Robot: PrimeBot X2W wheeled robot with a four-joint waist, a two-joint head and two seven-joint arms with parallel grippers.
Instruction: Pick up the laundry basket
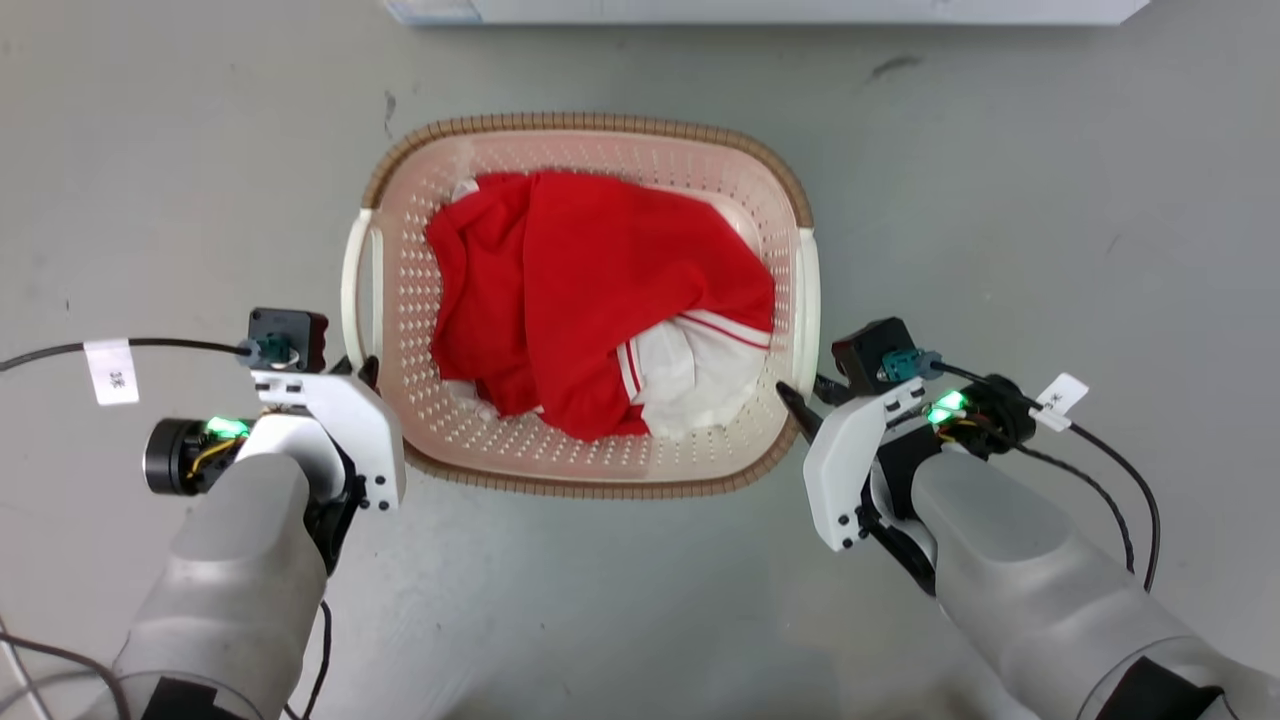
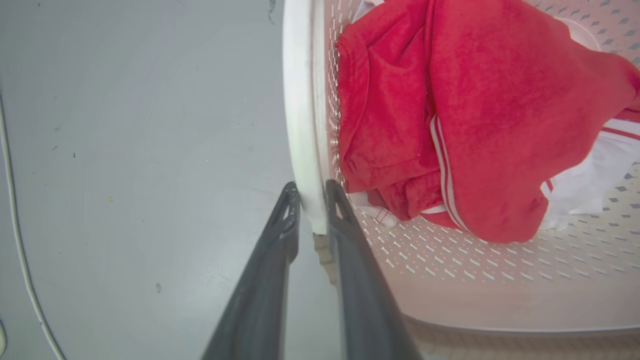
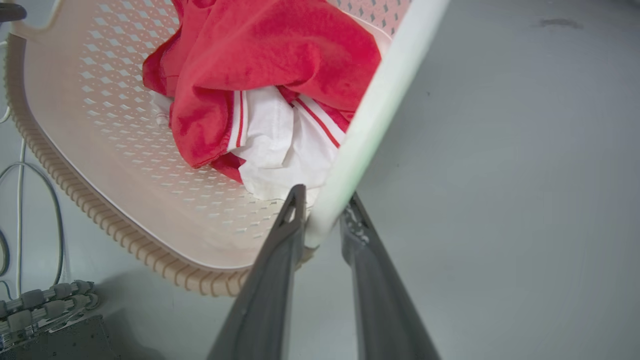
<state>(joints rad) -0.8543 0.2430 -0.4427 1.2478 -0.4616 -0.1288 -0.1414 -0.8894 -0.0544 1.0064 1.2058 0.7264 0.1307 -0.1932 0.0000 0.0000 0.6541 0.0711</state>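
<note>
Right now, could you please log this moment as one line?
left hand: shut on left handle; right hand: shut on right handle; laundry basket: holds red-white clothing

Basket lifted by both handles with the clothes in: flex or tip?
The laundry basket is probably light: perforated plastic, little red-and-white clothing. The left gripper and right gripper pinch the thin handles at their near ends, so the far side may dip and the handles flex.

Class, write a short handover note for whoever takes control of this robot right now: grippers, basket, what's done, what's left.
The left gripper is shut on the laundry basket at its left handle.
The right gripper is shut on the right handle.
The basket appears to be lifting off the grey floor, with red and white clothes inside.
Done: both handles gripped.
Left: finish the lift, probably raising both sides evenly.
</note>
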